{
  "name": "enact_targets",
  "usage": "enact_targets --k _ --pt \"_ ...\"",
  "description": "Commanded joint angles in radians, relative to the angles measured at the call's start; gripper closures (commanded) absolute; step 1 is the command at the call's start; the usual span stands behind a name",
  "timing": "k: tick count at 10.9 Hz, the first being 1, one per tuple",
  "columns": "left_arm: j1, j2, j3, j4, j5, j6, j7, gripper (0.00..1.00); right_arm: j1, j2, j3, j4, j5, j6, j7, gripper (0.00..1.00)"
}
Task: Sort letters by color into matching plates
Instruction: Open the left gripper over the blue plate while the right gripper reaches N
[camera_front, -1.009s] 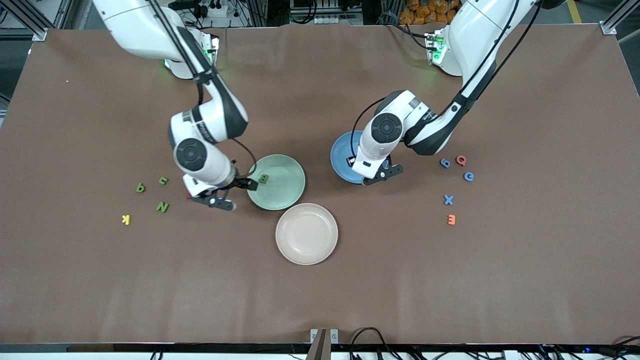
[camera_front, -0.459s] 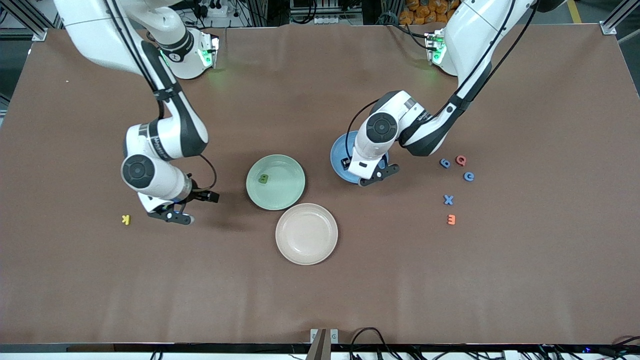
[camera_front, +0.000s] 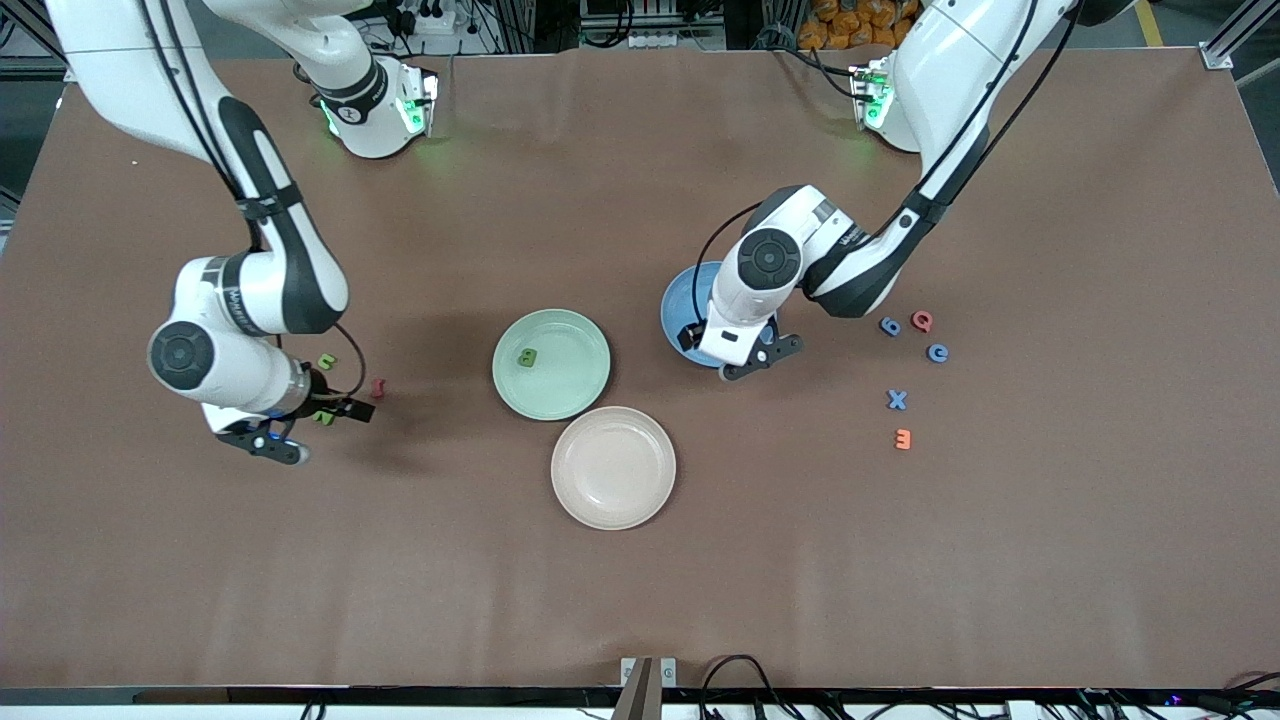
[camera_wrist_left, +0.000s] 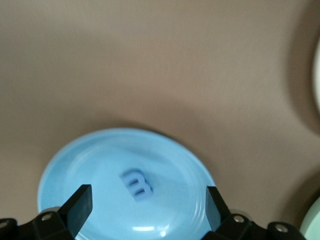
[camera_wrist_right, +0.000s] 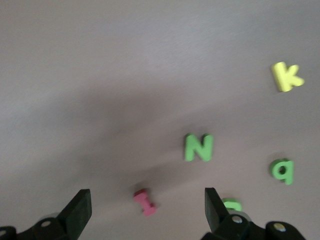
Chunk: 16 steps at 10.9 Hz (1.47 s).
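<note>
You are seeing left gripper (camera_front: 742, 352) hanging spread wide, empty, over blue plate (camera_wrist_left: 75, 165) holding blue letter (camera_wrist_left: 136, 183) | right gripper (camera_front: 305, 428) spread wide over green N (camera_wrist_right: 199, 147) | green B (camera_front: 527, 356) lying in green plate (camera_front: 580, 350).

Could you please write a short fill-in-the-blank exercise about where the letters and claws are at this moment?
1. The green letter lies in the ____ plate.
2. The left claw is over the ____ plate.
3. The beige-pink plate holds ____ letters.
4. The right claw's jaws stand ____.

Missing words: green; blue; no; open
</note>
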Motion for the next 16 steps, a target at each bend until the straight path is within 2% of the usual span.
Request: enact_targets --k 1,4,8,13,16 --pt "0.041 -0.098 0.004 -0.016 0.078 -0.059 0.152 0.00 -0.071 -0.008 0.016 -0.015 -0.017 0.050 0.090 0.00" --pt "0.108 -0.155 0.001 -0.024 0.082 -0.105 0.349 0.00 -0.099 0.001 0.018 -0.113 -0.013 0.248 0.100 0.00" --pt "0.199 -0.215 0.001 -0.062 0.082 -0.125 0.620 0.00 -0.102 0.020 0.018 -0.172 -0.014 0.330 0.098 0.00" --pt "0.278 -0.258 -0.006 -0.092 0.083 -0.120 0.780 0.00 -0.104 0.035 0.018 -0.216 -0.014 0.393 0.087 0.00" --pt "0.352 -0.281 -0.009 -0.147 0.082 -0.068 0.861 0.00 -0.104 0.036 0.018 -0.216 -0.017 0.393 0.081 0.18"
